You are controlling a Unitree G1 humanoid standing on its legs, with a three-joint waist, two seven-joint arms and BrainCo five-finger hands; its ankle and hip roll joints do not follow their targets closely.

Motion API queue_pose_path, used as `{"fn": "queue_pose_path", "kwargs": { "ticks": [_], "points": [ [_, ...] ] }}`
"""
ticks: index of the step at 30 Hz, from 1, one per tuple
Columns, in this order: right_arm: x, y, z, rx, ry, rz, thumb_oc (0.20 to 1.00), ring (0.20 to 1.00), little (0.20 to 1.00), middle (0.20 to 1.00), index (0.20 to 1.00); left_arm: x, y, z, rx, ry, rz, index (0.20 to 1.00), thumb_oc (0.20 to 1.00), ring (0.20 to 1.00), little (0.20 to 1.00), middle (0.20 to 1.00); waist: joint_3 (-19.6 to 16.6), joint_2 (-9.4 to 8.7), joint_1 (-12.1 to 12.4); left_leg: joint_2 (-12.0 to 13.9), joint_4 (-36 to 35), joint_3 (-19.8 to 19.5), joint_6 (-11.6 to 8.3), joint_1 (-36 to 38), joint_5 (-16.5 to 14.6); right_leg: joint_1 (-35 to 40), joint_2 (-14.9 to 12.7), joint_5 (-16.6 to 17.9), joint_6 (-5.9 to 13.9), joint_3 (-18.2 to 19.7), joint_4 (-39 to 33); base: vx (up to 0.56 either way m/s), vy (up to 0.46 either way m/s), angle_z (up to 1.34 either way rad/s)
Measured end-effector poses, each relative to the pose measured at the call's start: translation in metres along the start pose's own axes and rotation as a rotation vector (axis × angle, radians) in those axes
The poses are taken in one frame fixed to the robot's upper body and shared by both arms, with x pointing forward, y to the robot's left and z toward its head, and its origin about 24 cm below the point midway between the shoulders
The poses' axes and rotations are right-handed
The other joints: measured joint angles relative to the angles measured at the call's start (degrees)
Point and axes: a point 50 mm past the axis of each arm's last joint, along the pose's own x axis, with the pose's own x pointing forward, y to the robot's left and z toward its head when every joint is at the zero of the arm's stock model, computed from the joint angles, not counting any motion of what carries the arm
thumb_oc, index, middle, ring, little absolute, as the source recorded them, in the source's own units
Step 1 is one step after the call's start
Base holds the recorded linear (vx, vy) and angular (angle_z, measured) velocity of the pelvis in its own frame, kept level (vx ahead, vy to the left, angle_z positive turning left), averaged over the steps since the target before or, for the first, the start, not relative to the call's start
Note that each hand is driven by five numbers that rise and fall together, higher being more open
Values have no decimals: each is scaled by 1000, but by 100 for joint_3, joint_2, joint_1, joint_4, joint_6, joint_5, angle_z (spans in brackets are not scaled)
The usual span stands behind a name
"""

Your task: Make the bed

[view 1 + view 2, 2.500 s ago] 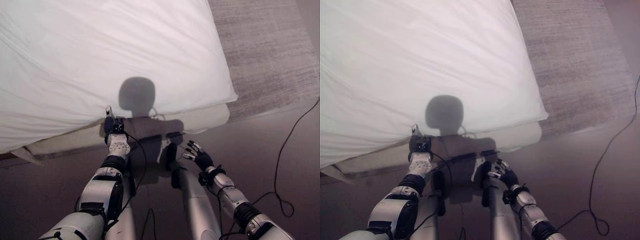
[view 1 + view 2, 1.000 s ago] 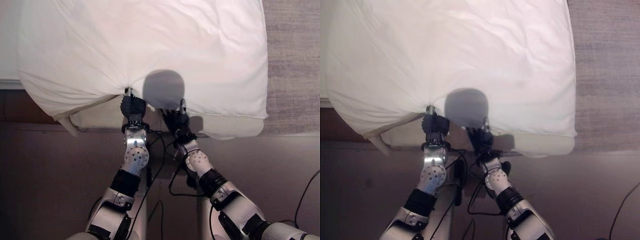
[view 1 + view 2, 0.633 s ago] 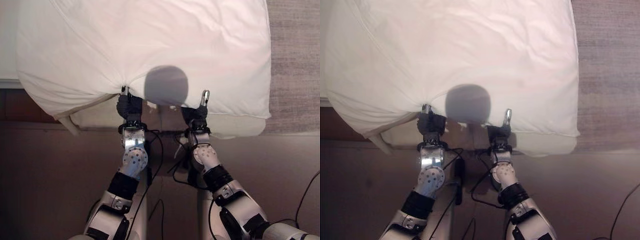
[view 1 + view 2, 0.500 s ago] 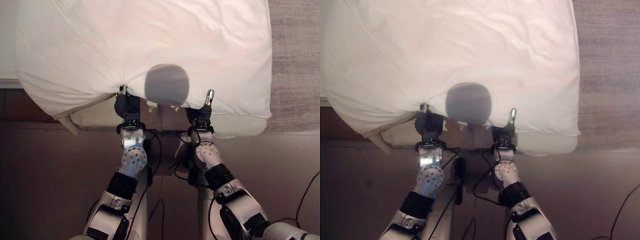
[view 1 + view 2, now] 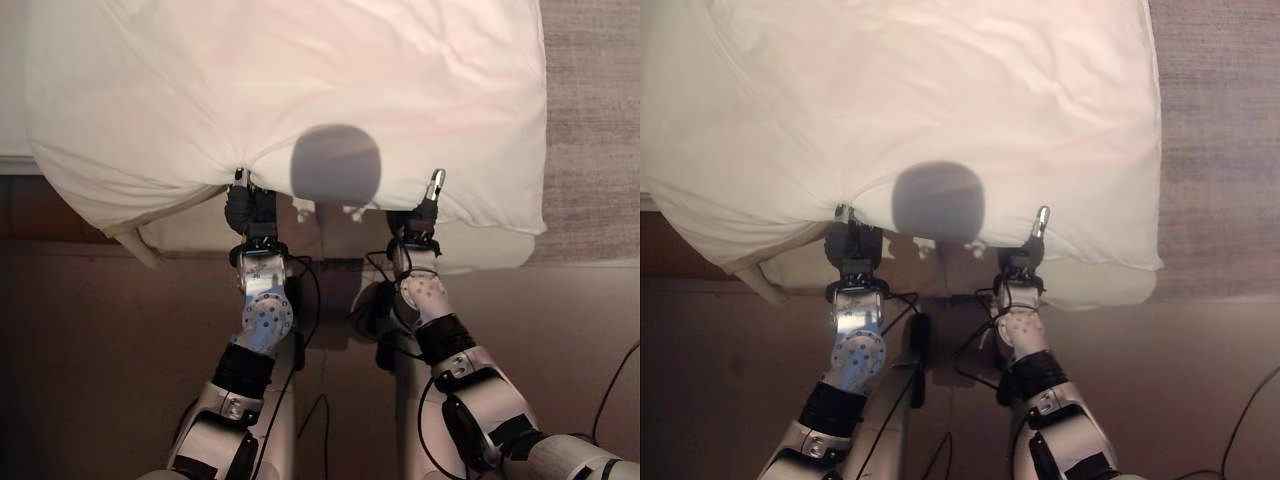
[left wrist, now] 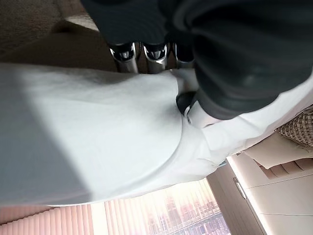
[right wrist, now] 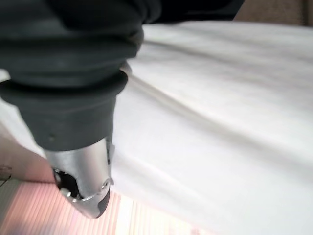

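The white, puffy fabric duvet (image 5: 300, 90) lies over the bed, its near hem overhanging the cream mattress (image 5: 190, 232) edge. Left hand (image 5: 250, 208): fingers curled round a gathered pinch of hem. Right hand (image 5: 418, 218), at the hem toward the near right corner: its fingers are still open. Both hands should draw the hem evenly, judging by the creases. Beyond the bed's right edge lies a grey woven rug (image 5: 590, 110); dark brown floor (image 5: 110, 350) below offers no obstruction.

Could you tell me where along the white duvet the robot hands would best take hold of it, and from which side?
Grip the duvet by its near hem, coming from the foot of the bed. That edge overhangs the mattress, so fingers can probably curl under it. The left robot hand is shut on the hem, which puckers there; the right robot hand is at the same edge.
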Motion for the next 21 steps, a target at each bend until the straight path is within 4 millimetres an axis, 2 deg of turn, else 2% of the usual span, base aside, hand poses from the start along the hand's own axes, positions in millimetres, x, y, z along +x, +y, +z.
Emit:
{"fn": "queue_pose_path", "kwargs": {
  "ticks": [7,14,15,16,17,21],
  "points": [
    [1,2,3,-38,7,33,200,200,200,200,200,0,-1,0,-1,0,-2,200,200,200,200,200,0,0,-8,1,5,4,0,0,0,-2,-1,0,-1,4,10,0,0,0],
    [-5,17,9,-49,11,138,200,200,200,200,200,-3,4,0,0,1,8,200,200,200,200,200,0,0,-8,5,-7,16,1,-8,-1,-24,4,-2,-1,14,8,2,-5,0],
    [-10,20,10,-39,11,163,200,200,200,200,200,-3,4,0,1,1,-2,611,611,611,611,611,0,-1,-6,5,-12,18,0,-8,0,-24,7,0,-1,15,-2,0,0,0],
    [-10,21,10,-42,10,172,200,200,200,200,200,-4,5,0,2,1,0,956,956,956,956,956,0,-1,-8,6,-12,18,0,-8,0,-24,7,0,-2,15,-1,0,0,0],
    [-14,25,11,-32,10,194,200,200,200,200,200,-7,11,1,6,2,-2,1000,1000,1000,1000,1000,0,-1,-6,6,-28,20,0,-7,-1,-25,9,-1,-1,15,-13,0,0,0],
    [-24,36,15,-20,0,269,200,200,200,200,200,-14,31,14,-13,-29,30,1000,1000,1000,1000,1000,-1,-3,-11,4,-32,23,-1,-5,-1,-26,9,-1,-1,14,-16,0,0,0]
  ]
}}
